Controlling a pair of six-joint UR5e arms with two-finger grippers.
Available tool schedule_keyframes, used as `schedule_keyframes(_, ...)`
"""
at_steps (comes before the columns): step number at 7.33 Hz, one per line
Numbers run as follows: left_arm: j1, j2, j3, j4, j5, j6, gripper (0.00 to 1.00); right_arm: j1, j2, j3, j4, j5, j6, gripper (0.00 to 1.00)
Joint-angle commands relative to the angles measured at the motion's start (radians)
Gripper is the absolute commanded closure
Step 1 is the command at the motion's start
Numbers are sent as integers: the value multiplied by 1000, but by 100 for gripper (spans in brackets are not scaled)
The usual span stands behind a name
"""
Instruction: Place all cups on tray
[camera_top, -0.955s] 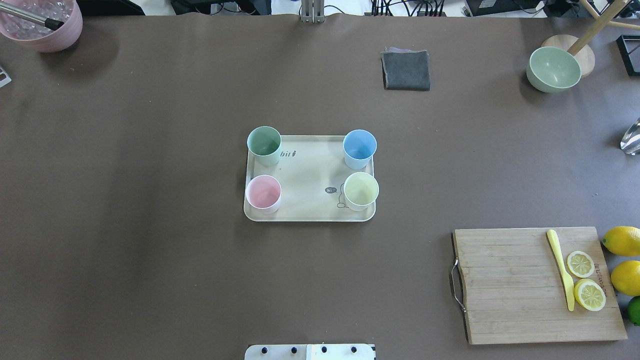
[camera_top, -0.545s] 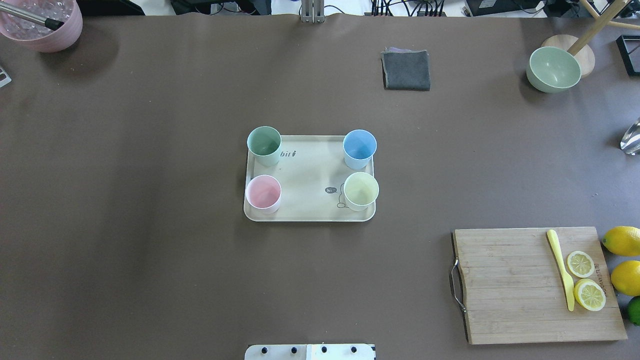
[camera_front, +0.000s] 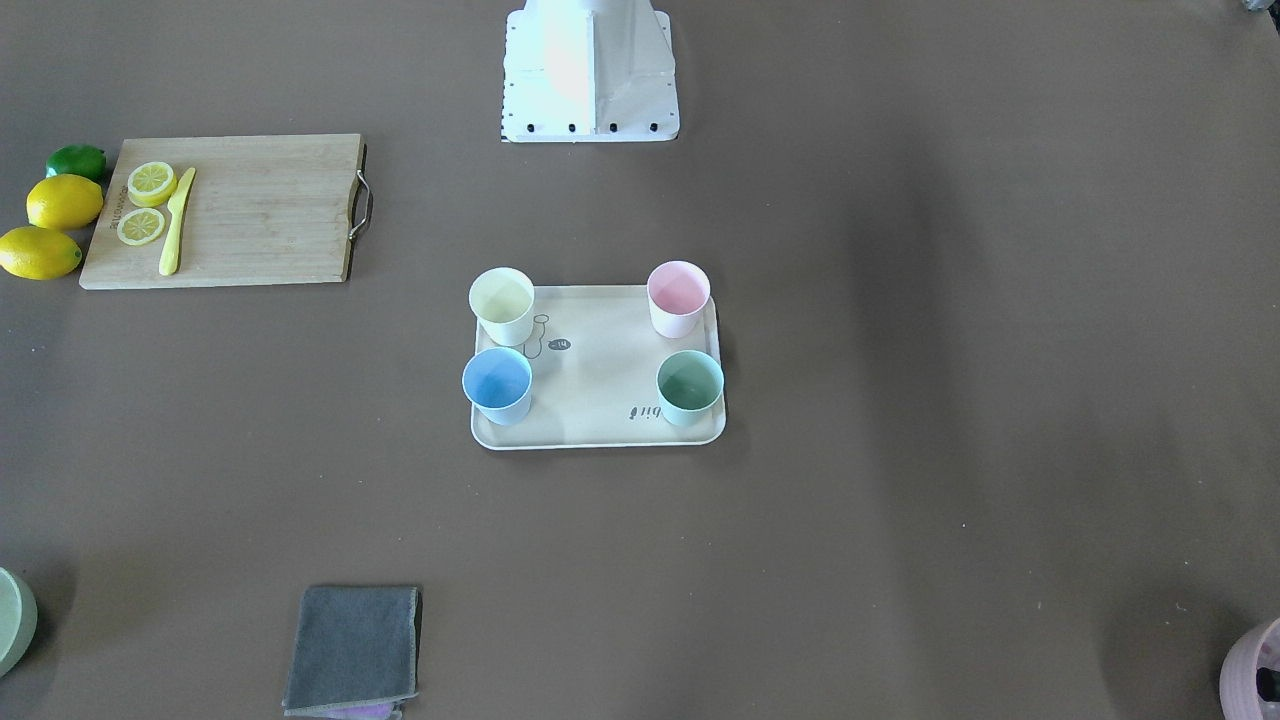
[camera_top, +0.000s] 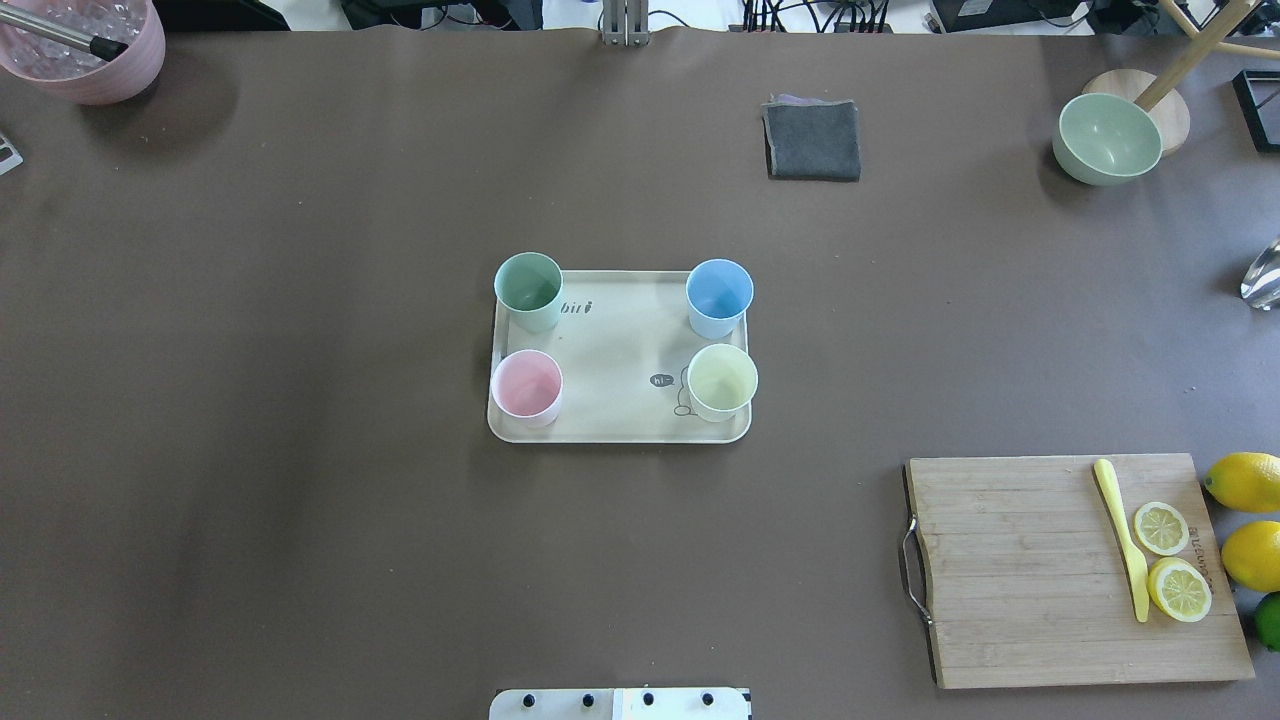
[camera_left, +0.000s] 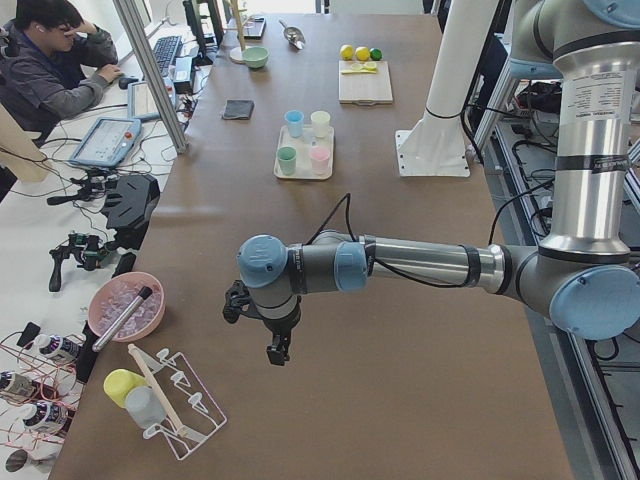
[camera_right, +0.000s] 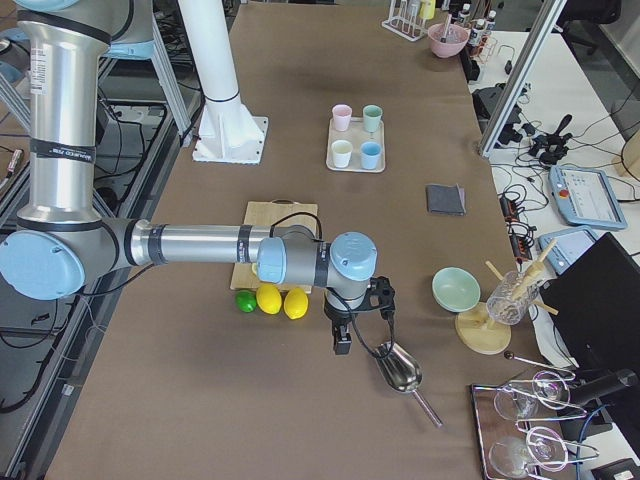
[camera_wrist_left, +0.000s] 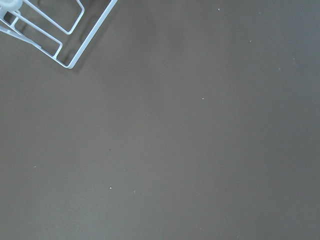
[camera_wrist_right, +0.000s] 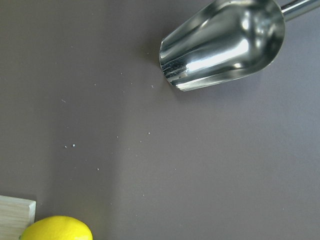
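- Tray (camera_top: 620, 345) holds pink cup (camera_top: 526, 386), mint cup (camera_top: 528, 285), blue cup (camera_top: 719, 291) and yellow cup (camera_top: 722, 379), one by each corner.
- Far from it hang the left gripper (camera_left: 277, 351) and the right gripper (camera_right: 342, 346), at opposite ends of the table (camera_top: 250, 450).
- Jaws spread or pressed together? I cannot tell.

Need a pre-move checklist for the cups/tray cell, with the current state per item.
1. All four cups on the tray: pink cup, mint green cup, light blue cup, pale yellow cup, one near each corner. ok
2. Cups upright, mouths up. ok
3. Cups apart from one another. ok
4. Left end effector far from the tray, over bare table. ok
5. Right end effector far from the tray, beside the metal scoop. ok
6. End effectors open or shut: they show only in the side views. cannot tell
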Motion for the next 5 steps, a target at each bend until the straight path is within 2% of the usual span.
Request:
schedule_keyframes(1, -2, 5, -9, 0, 0, 3, 2, -13, -2, -6, -2, -7, -2, 0)
schedule_keyframes(5, 1, 18, 21, -1, 2, 5, 2, -16, -5, 0, 0, -2, 0, 0)
